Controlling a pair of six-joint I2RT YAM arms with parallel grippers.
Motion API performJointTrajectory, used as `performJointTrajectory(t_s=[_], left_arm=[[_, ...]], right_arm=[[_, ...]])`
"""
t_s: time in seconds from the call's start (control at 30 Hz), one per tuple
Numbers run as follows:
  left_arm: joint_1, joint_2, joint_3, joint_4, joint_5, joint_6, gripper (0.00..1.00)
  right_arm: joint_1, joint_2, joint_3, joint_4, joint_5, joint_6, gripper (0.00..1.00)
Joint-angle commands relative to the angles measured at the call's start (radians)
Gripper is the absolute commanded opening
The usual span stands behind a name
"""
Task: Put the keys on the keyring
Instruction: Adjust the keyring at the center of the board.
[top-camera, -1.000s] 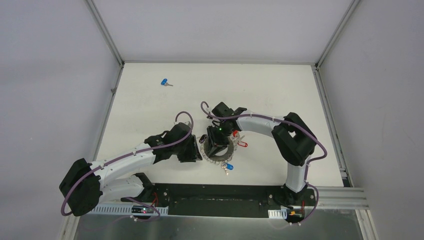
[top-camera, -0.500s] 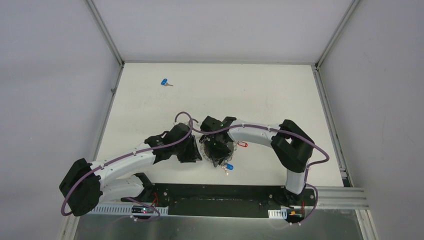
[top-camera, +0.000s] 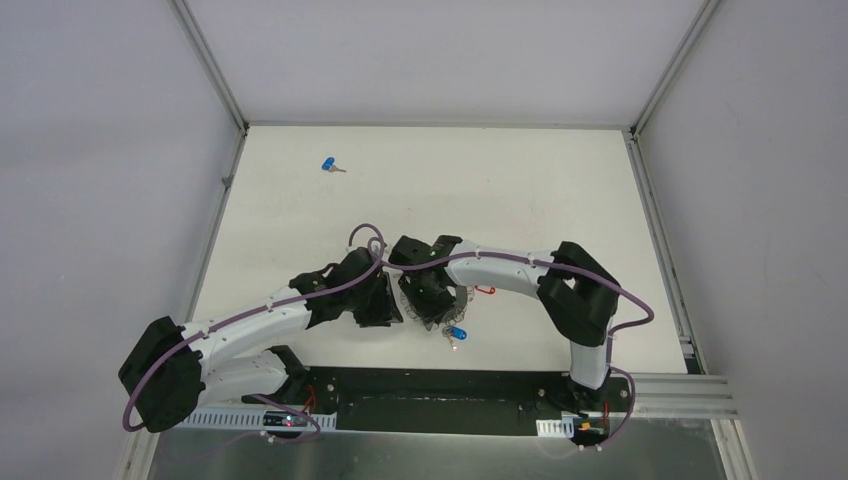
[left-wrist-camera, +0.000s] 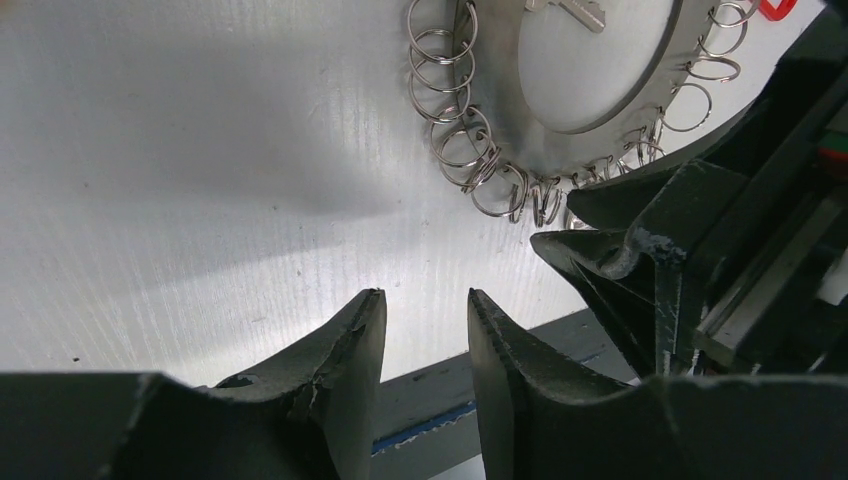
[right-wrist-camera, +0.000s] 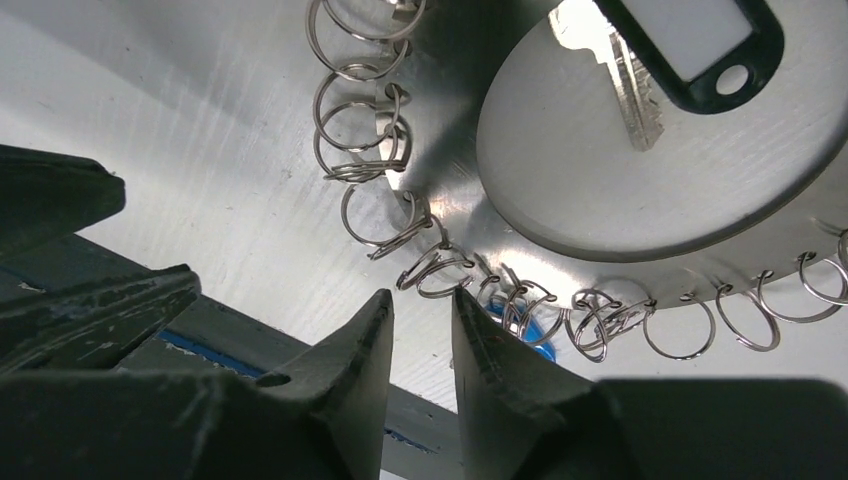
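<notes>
Above the white table (top-camera: 300, 210) (grey-walled), left gripper (left-wrist-camera: 425, 300) and right gripper (right-wrist-camera: 420, 297) hang slightly parted, empty, by the keyring (right-wrist-camera: 450, 95).

R tool (right-wrist-camera: 420, 300) moved toward near edge over keyring (right-wrist-camera: 450, 100)

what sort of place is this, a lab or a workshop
Likely a robotics lab test cell: a white table boxed in by plain grey panels, left arm and right arm bolted at its near edge, a keyring and blue key laid out.

Left arm (top-camera: 250, 325), right arm (top-camera: 500, 268): white links, black joints, purple cables (top-camera: 362, 228); left pincer (left-wrist-camera: 425, 296) and right pincer (right-wrist-camera: 421, 293) black, scuffed.
</notes>
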Motion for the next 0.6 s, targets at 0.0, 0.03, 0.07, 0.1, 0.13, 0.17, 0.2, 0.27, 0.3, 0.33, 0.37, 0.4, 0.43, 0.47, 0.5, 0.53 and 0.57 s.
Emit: performJointTrajectory(t_s=[0.0,0.03,0.07,0.1,0.13,0.17,0.2,0.27,0.3,0.33,0.37,0.4,0.43,0.47,0.5,0.53,0.57], left_arm=[[-0.007,0.001,-0.003,0.006,-0.021,-0.011,0.37],[-0.007,0.002,-0.003,0.006,-0.021,-0.011,0.37],[-0.007,0.003,-0.003,0.005,-0.021,-0.011,0.37],[-0.007,0.003,-0.003,0.005,-0.02,-0.011,0.37],[-0.006,0.003,-0.004,0.006,-0.02,-0.011,0.37],[-0.006,0.005,-0.005,0.006,-0.021,-0.011,0.37],[-0.007,0.005,-0.005,0.006,-0.021,-0.011,0.37],[-0.007,0.007,-0.006,0.005,-0.023,-0.011,0.37],[-0.007,0.006,-0.006,0.005,-0.022,-0.011,0.37],[-0.006,0.006,-0.006,0.005,-0.023,-0.011,0.37],[-0.007,0.005,-0.006,0.006,-0.023,-0.011,0.37],[-0.006,0.004,-0.006,0.006,-0.023,-0.011,0.37],[-0.007,0.002,-0.006,0.005,-0.023,-0.011,0.37],[-0.007,0.002,-0.007,0.005,-0.023,-0.011,0.37],[-0.007,0.001,-0.008,0.005,-0.024,-0.011,0.37],[-0.006,-0.001,-0.008,0.005,-0.024,-0.013,0.37],[-0.007,-0.003,-0.009,0.005,-0.025,-0.013,0.37]], right_arm=[[0.02,0.019,0.03,-0.019,0.041,-0.025,0.31],[0.022,0.021,0.033,-0.022,0.05,-0.026,0.31],[0.023,0.027,0.035,-0.025,0.056,-0.029,0.31],[0.025,0.027,0.037,-0.027,0.066,-0.03,0.31],[0.028,0.031,0.039,-0.028,0.078,-0.035,0.31],[0.031,0.035,0.041,-0.031,0.088,-0.037,0.3],[0.033,0.036,0.041,-0.03,0.091,-0.041,0.3],[0.036,0.039,0.046,-0.031,0.132,-0.046,0.29],[0.038,0.04,0.045,-0.029,0.136,-0.049,0.29],[0.038,0.04,0.044,-0.027,0.138,-0.05,0.29],[0.039,0.04,0.044,-0.023,0.137,-0.051,0.29],[0.041,0.04,0.042,-0.018,0.137,-0.052,0.29],[0.042,0.041,0.041,-0.017,0.143,-0.051,0.29],[0.046,0.041,0.043,-0.016,0.153,-0.053,0.29],[0.049,0.043,0.045,-0.017,0.163,-0.054,0.29],[0.051,0.046,0.046,-0.019,0.173,-0.055,0.3],[0.055,0.047,0.047,-0.02,0.185,-0.056,0.29]])
